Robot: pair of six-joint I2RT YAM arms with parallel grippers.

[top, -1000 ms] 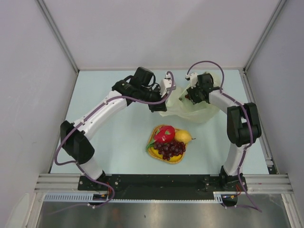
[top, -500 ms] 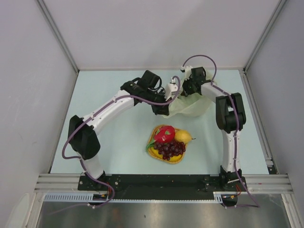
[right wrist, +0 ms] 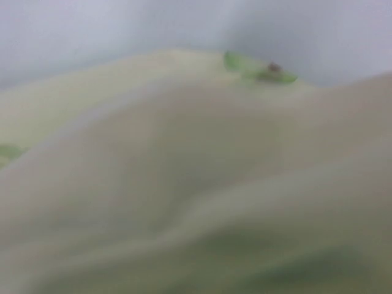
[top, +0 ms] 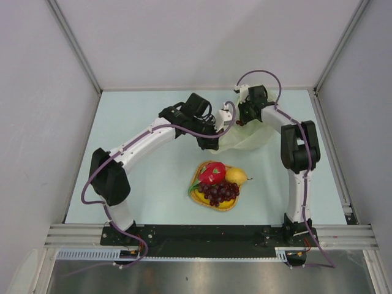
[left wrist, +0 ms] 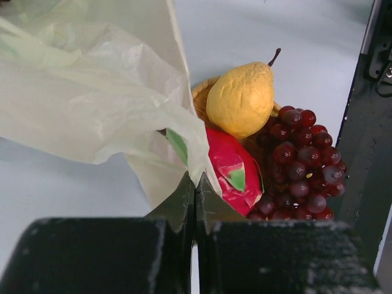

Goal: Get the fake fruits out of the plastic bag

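Bare desk (top: 165, 171) lies open left of the fake fruits (top: 215, 184); the plastic bag (top: 251, 138), left arm (top: 144, 139) and right arm (top: 298, 150) seemingly close off the far middle.

Right wrist view: mostly filled by blurred thin translucent pale yellow-green plastic bag (right wrist: 196, 184); own fingers not seen. Green smudge with brown speck (right wrist: 263, 72) unidentifiable.

Top view: right pincer (top: 241, 120) tips buried against bag, jaw gap unreadable.

Left wrist view:
- Bag cut by top and left edges; covers left side of red dragon fruit (left wrist: 236, 177).
- Orange woven mat (left wrist: 199, 98) mostly hidden under fruit.
- Dark grape bunch (left wrist: 303, 162) bottom hidden behind left pincer (left wrist: 195, 187).
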